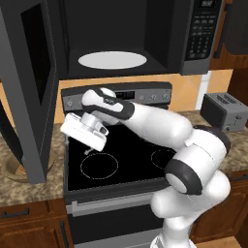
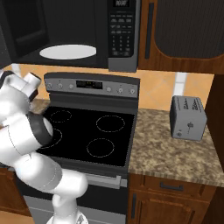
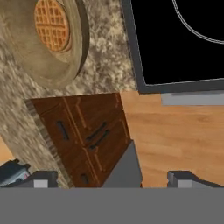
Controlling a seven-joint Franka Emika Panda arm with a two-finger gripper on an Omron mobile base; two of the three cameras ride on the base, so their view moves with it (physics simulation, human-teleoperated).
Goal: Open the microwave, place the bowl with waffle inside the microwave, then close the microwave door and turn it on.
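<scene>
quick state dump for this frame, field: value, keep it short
microwave door: swung open to the left
microwave: cavity open, white turntable bare
bowl: on the granite counter left of the stove, not yet moved
waffle: lying in the bowl
gripper: open, nothing held, up over the counter edge beside the bowl
arm: reaching left across the stove front
toaster: on the counter right of the stove
next step, likely: lower onto the bowl rim and grasp

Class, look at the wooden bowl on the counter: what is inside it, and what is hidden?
Inside the bowl lies a round waffle with a grid pattern. The bowl's floor beneath the waffle is covered.
</scene>
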